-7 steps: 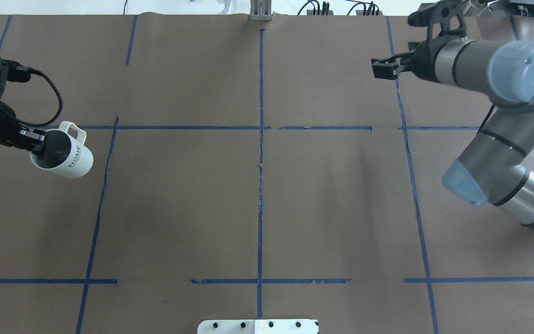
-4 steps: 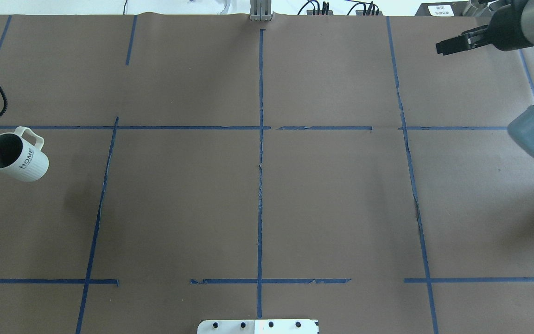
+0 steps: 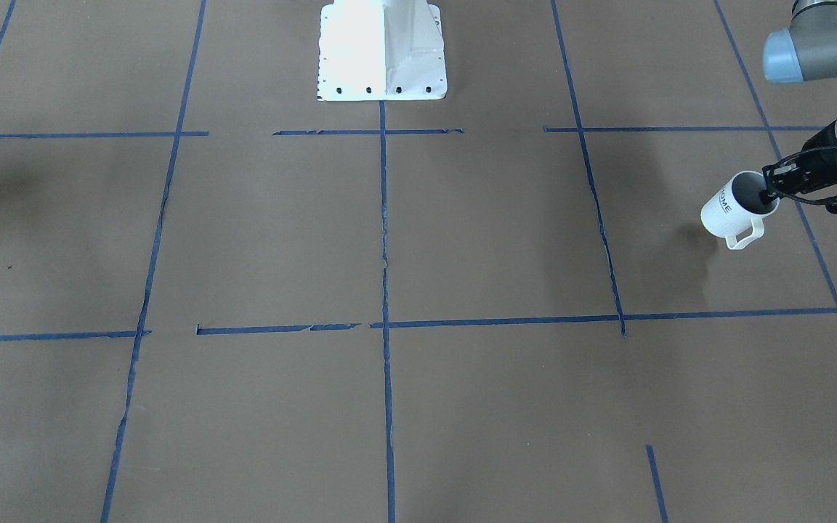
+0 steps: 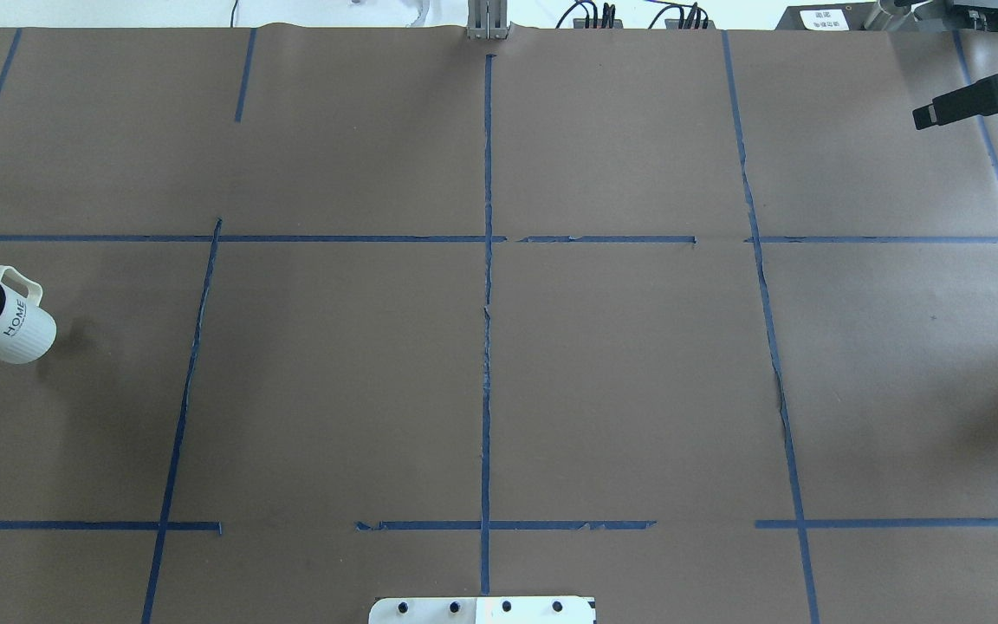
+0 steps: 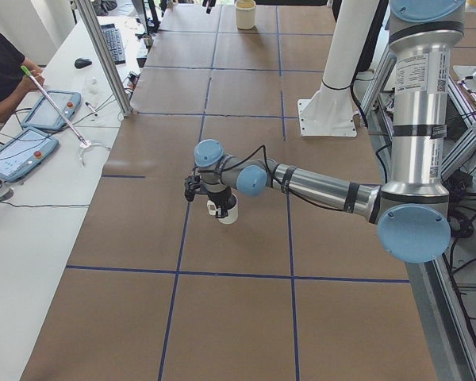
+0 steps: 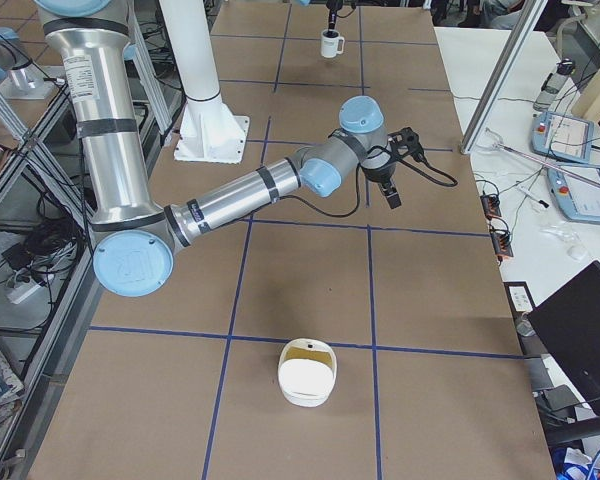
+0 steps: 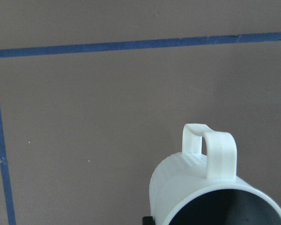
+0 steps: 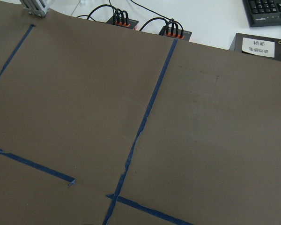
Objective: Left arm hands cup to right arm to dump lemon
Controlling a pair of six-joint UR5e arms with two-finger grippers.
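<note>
Glossy ribbed cup (image 4: pixel 21 334), matt paper-covered table (image 4: pixel 334 364)

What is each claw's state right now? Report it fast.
Left claw: closed on the cup, at its rim.
Right claw: open or closed cannot be told.

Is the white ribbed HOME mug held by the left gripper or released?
Held. The front-facing view shows the wide black left gripper pinching the white ribbed mug at its rim, one finger inside.

The white ribbed cup (image 4: pixel 21 334) with "HOME" on its side hangs tipped in the air, far left, its rim pinched by the left gripper (image 3: pixel 769 195).
</note>
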